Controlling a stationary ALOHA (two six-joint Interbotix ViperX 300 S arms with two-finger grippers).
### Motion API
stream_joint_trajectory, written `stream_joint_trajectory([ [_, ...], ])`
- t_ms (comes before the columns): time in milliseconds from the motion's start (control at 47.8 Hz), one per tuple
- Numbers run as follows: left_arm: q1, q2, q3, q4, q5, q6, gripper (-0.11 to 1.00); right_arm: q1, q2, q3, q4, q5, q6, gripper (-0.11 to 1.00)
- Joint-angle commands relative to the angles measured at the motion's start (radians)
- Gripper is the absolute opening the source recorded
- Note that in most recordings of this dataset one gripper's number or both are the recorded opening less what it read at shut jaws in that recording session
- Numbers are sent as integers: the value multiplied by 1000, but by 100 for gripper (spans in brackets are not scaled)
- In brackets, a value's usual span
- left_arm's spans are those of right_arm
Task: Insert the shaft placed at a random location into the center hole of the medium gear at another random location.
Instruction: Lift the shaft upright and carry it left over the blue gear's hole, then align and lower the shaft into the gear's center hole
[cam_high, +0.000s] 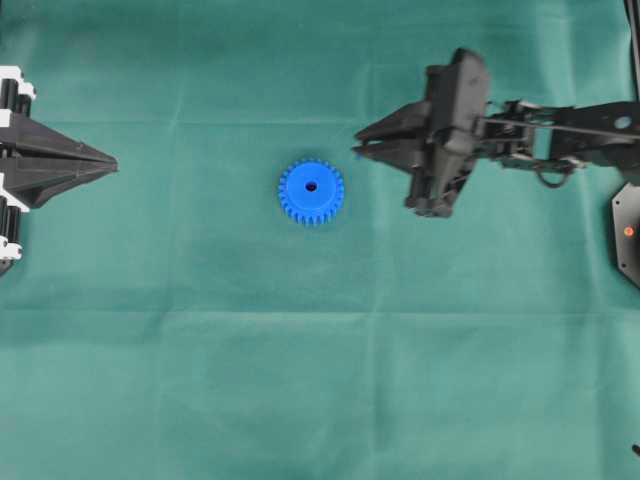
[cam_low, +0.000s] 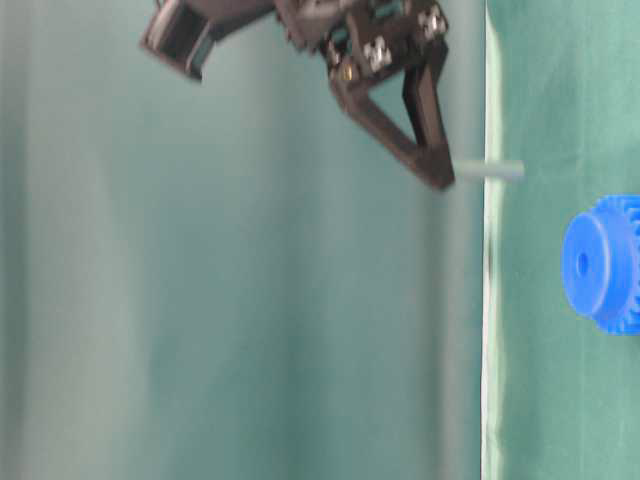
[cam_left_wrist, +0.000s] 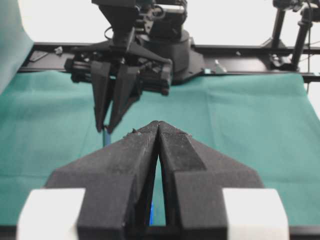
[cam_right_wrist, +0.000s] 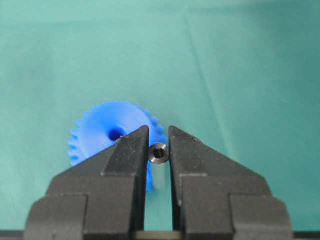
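- The right pincer (cam_right_wrist: 159, 150) is clamped on the shaft (cam_right_wrist: 159, 153), pinching it near its top end between the two fingertips, so the pin hangs below them with most of its length free to enter a hole.
- In the table-level view the shaft (cam_low: 487, 171) sticks straight out past the fingertips toward the cloth; the picture is blurred, but the pin seems roughly square to the table (cam_high: 200, 400), which is what insertion calls for.
- The medium gear (cam_high: 311, 191) lies flat on the cloth, below the pincer and off to its left in the wrist view, face up so that the center hole (cam_right_wrist: 116, 133) is open to the pin.
- The shaft's end is not yet over that hole; it sits off to the side, outside the gear's rim, so a sideways shift is needed before lowering.
- The left pincer (cam_high: 112, 165) rests well apart at the table's far side, its tips together and holding nothing, clear of the working arm.
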Motion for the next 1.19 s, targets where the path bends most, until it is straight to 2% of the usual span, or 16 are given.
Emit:
stream_joint_trajectory([
  [0,3,8,-21,3,-5,-2,0,17,21,-71,6,11,2,12],
  [251,2,9,-21,3,-5,-2,0,46,94,-161,6,21,0,12],
  [460,2,8,-21,3,-5,-2,0,54,117,-190,8,23,2,12],
  [1172,2,9,-21,3,-5,0,0,55,147,-183,17,18,2,12],
])
